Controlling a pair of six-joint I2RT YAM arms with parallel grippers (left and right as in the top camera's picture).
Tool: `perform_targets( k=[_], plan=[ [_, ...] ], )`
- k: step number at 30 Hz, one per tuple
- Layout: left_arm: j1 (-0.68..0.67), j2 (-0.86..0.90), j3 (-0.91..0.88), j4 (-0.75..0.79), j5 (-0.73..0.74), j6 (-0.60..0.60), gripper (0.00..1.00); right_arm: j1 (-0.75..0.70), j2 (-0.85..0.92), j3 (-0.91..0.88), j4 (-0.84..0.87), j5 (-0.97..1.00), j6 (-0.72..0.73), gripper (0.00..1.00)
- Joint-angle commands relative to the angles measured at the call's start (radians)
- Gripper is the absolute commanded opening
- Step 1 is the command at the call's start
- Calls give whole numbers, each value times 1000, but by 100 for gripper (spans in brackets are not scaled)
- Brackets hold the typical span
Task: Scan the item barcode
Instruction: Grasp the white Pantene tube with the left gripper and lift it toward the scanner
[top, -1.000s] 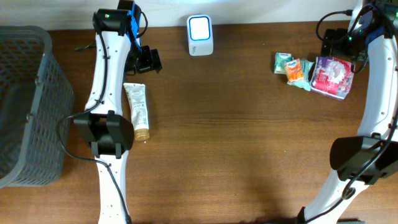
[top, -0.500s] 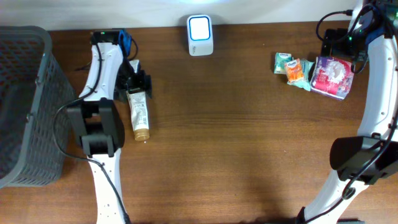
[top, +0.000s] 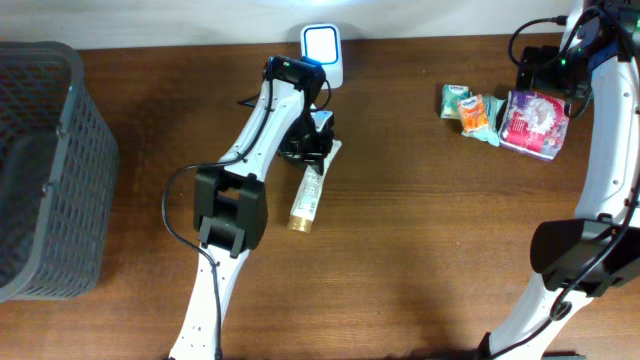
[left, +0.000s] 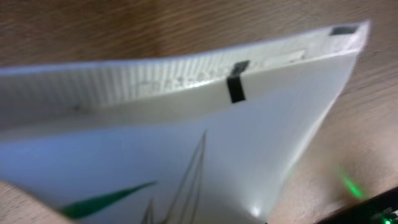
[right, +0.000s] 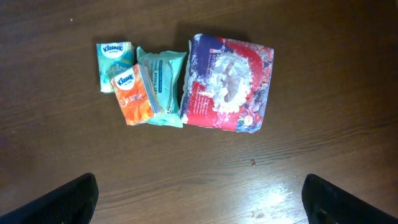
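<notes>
A white tube with a gold cap lies slanted near the table's middle, just below the white scanner with its lit window. My left gripper is shut on the tube's body, with the flat crimped end sticking out free. In the left wrist view that crimped end fills the frame, with a black mark and green print on it; no barcode shows. My right gripper stands open at the far right, above bare wood with nothing between its fingers.
A grey mesh basket stands at the left edge. At the back right lie a red-and-white pack and small tissue packets, close to the right arm.
My left gripper came down on the tube at the left, closed on its body and carried it right to just below the scanner. The right arm has not moved.
</notes>
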Motion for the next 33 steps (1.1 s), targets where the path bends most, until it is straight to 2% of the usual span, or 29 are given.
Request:
perform_targets(
  k=[1, 4, 6, 7, 8, 13, 14, 18, 19, 20, 22, 23, 24, 27, 28, 29, 30, 31, 32, 33],
  plan=[
    [46, -3, 148, -76, -183, -63, 11, 4, 6, 5, 0, -2, 8, 99],
    [80, -24, 152, -76, -348, -99, 9, 4, 6, 5, 0, -2, 8, 99],
    [96, -37, 152, -76, -525, -160, 13, 4, 6, 5, 0, -2, 8, 99],
    [97, -37, 152, -76, -528, -171, 14, 4, 6, 5, 0, -2, 8, 99],
    [93, -37, 152, -74, -481, -187, 13, 4, 6, 5, 0, -2, 8, 99],
    [40, -37, 152, 65, 264, -204, 13, 4, 6, 5, 0, -2, 8, 99],
    [30, -37, 152, 76, 266, -269, 15, 4, 6, 5, 0, -2, 8, 99],
    [-21, -33, 66, 116, 220, -272, 19, 4, 6, 5, 0, -2, 8, 99],
    [-43, -33, 38, 147, 175, -272, 44, 4, 6, 5, 0, -2, 8, 99],
    [-59, -33, 34, 147, 113, -272, 62, 4, 6, 5, 0, -2, 8, 98],
    [-56, -35, 63, 116, 55, -195, 65, 4, 6, 5, 0, -2, 8, 99],
    [-44, -35, 86, 95, 50, -175, 65, 4, 6, 5, 0, -2, 8, 99],
    [-3, -40, 152, 39, -16, -174, 67, 4, 6, 5, 0, -2, 8, 99],
    [120, -41, 257, -69, -186, -174, 69, 4, 6, 5, 0, -2, 8, 99],
    [175, -41, 257, -76, -77, -173, 39, 4, 6, 5, 5, 1, 8, 99],
    [192, -41, 257, -69, 79, -120, 31, 4, 6, 5, 17, 6, -8, 99],
    [197, -41, 257, -63, 201, -54, 32, 4, 6, 5, 19, 5, -7, 99],
    [193, -41, 257, -64, 222, -42, 42, 4, 6, 5, 20, -2, -5, 99],
    [183, -40, 257, -56, 201, -42, 67, 4, 6, 5, 45, -97, 27, 99],
    [171, -40, 256, -41, 169, -42, 74, 4, 6, 5, 41, -239, 60, 99]
  ],
)
